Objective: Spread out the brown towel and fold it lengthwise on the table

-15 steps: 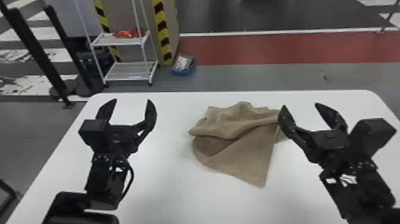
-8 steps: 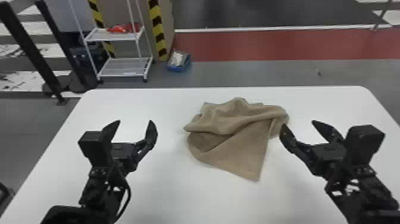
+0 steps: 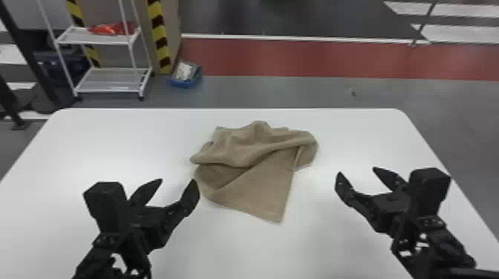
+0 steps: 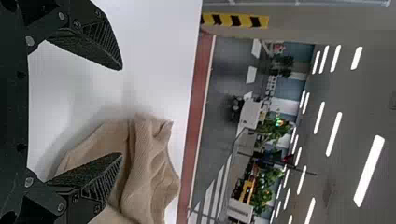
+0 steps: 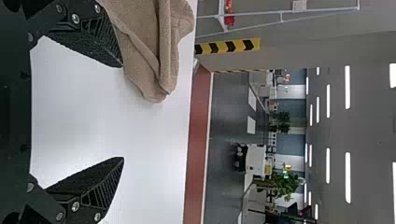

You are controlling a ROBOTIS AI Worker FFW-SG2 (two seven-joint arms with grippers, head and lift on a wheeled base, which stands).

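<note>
Partly bunched, a soft brown cloth towel lies on a white, round-cornered table, a flatter corner of it pointing toward the robot. Near it, the black two-fingered left gripper hangs empty with fingers spread, and the matching right gripper, likewise empty and spread, hangs opposite, as a white metal shelf rack stands beyond the table.

brown towel heaped mid-table, open room above white table on either side
</note>
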